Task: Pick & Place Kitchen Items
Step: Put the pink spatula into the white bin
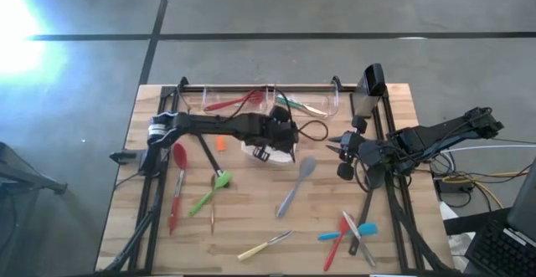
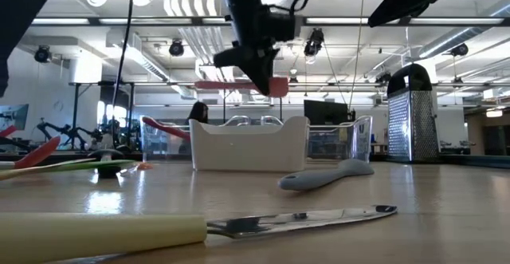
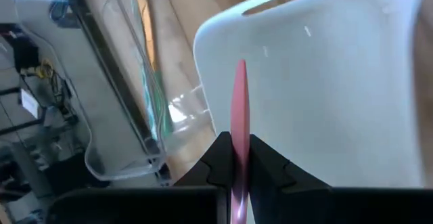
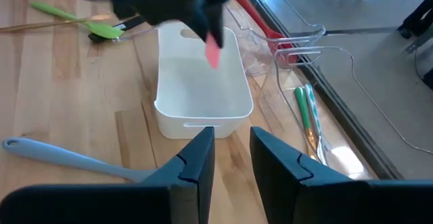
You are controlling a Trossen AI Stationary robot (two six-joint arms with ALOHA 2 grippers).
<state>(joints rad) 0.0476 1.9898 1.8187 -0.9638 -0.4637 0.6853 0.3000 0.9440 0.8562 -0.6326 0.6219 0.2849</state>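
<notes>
From above, the left tool (image 1: 280, 135) hangs over the white dish (image 1: 251, 150) near the far middle of the wooden surface (image 1: 251, 227); the right tool (image 1: 345, 151) hovers just right of the dish. Loose on the surface lie one grey-blue spatula (image 1: 297, 185), one red spoon (image 1: 177, 185), one green spatula (image 1: 209, 192), one cream-handled knife (image 1: 264, 245), and a near-right cluster of four utensils (image 1: 352, 233) in red, blue and grey. Two clear bins (image 1: 276, 100) stand at the far edge, holding more utensils.

At surface level, the left tool is clenched on one pink spatula (image 2: 275, 86), held above the dish; the knife lies nearest.

The left wrist shows both fingers (image 3: 267, 163) pinching the pink spatula over the dish's inside.

The right wrist shows its fingers (image 4: 193, 163) parted, grasping nothing, facing the dish's near end.
</notes>
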